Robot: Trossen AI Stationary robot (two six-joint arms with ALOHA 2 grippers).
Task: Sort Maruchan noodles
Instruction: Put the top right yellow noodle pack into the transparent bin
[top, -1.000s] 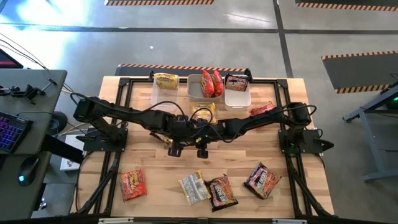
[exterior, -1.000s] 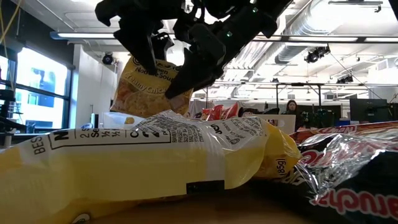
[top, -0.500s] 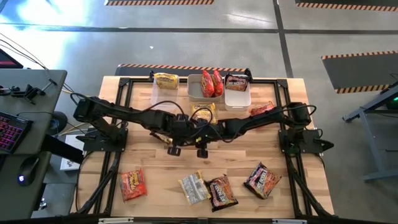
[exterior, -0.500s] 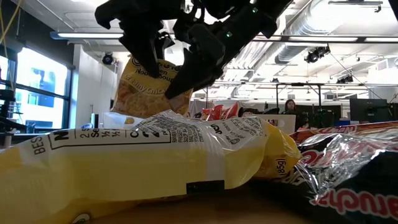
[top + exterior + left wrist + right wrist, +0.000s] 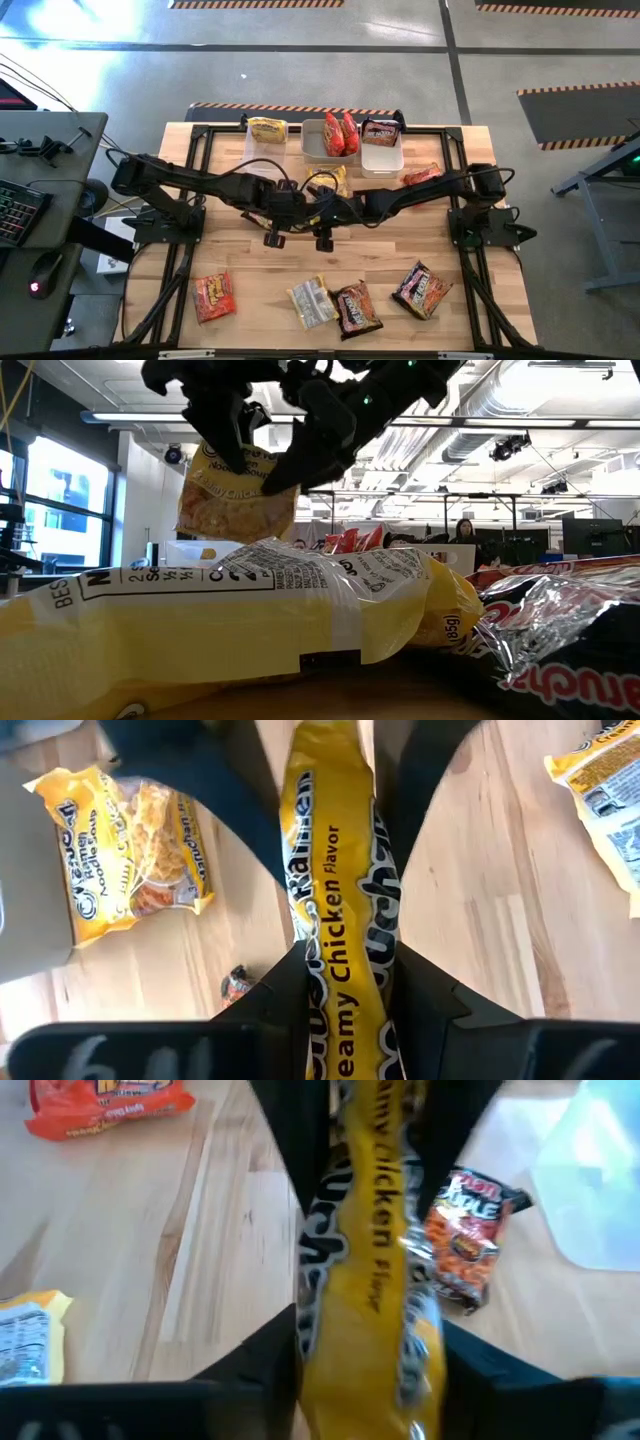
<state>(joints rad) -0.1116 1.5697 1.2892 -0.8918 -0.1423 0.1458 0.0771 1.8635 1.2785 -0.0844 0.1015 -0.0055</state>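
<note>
A yellow Maruchan noodle packet (image 5: 237, 500) hangs in the air over the middle of the table, between both grippers. My left gripper (image 5: 345, 1005) is shut on it, and my right gripper (image 5: 370, 1370) also has it between its fingers. In the high view the two grippers (image 5: 306, 196) (image 5: 338, 200) meet just in front of the tubs, with another yellow packet (image 5: 328, 179) showing beyond them. Other packets lie along the near edge: a red-orange one (image 5: 214, 296), a yellow one (image 5: 311, 301) and two dark ones (image 5: 357, 308) (image 5: 422, 289). My left gripper pinches the yellow packet's two flat faces (image 5: 345, 965) between its fingers, near the upper left end (image 5: 222, 460). The fingers come from above, slanting down. The packet hangs below them, clear of the table. My right gripper has the same packet between its two fingers, and the packet's flat faces (image 5: 365, 1315) fill the gap. It stands at the upper right end (image 5: 287, 478), slanting down from above. The packet hangs clear.
Three tubs stand at the far edge: the left one (image 5: 258, 150) with a yellow packet (image 5: 267, 128), the middle one (image 5: 312, 140) with red-orange packets, the right one (image 5: 384, 160) with a dark packet. A red packet (image 5: 422, 174) lies right of them. Bare wood lies between the grippers and the near row.
Both grippers have risen a little with the yellow packet. The packet has come higher and has tipped slightly, still hanging clear.
</note>
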